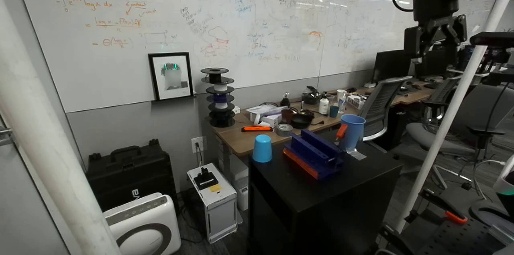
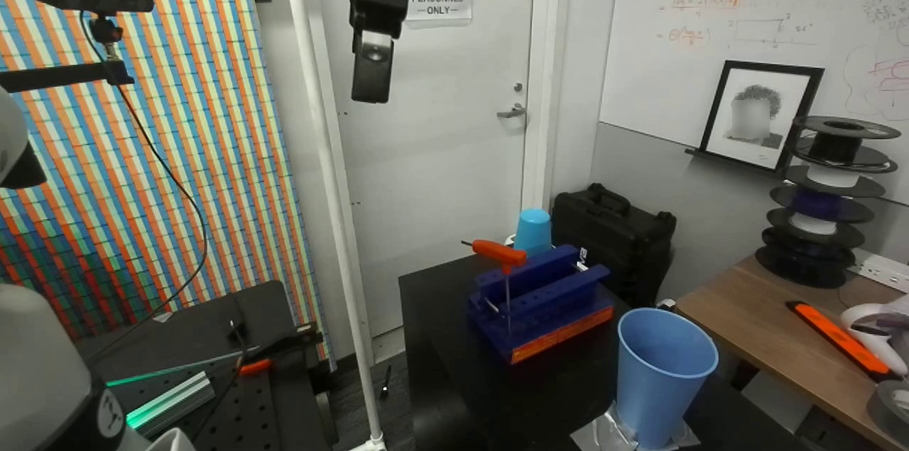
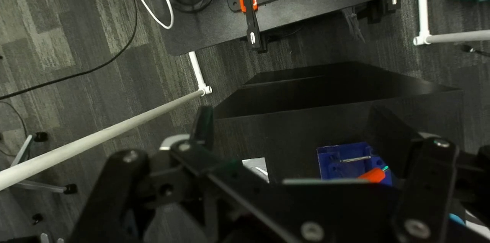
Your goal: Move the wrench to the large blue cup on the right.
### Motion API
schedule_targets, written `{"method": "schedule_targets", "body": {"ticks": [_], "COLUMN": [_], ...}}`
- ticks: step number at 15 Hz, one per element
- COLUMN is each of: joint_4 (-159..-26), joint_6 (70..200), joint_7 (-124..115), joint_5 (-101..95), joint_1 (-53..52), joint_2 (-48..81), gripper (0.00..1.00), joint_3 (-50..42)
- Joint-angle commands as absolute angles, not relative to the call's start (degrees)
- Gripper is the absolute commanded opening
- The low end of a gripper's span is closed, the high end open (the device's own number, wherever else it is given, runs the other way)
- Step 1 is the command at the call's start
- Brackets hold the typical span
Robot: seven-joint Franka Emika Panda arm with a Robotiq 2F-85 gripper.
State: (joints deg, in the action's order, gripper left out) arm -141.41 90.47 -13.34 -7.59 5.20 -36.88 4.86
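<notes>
- The gripper is empty, jaws apart.
- The wrench seems light, stiff; better grasp its handle.
- Its four o'clock, in an exterior view: large cup.

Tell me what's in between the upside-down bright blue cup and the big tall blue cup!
The dark blue rack is between them, with the orange-handled wrench upright at one end. Both exterior views show this.

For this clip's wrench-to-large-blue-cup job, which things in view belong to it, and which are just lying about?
Part of the job:
orange-handled wrench, shaft down at the blue holder
large blue cup
claw, open

Just lying about:
upturned cyan cup
tape roll
stacked spools
black case
</notes>
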Motion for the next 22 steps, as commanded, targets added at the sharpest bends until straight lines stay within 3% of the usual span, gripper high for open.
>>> {"method": "schedule_targets", "body": {"ticks": [1, 9, 15, 22], "joint_4": [-141.8, -146.69, -149.59, -148.91], "joint_6": [93.09, 122.1, 144.99, 154.44], "joint_7": [-14.34, -24.64, -41.07, -62.69], "joint_5": [-7.57, -6.68, -8.74, -25.33], "joint_1": [4.21, 5.21, 7.78, 12.01], "joint_2": [-37.16, -34.39, -22.57, -9.43], "gripper": [1.0, 1.0, 1.0, 1.0], "joint_3": [4.35, 6.94, 13.4, 16.92]}}
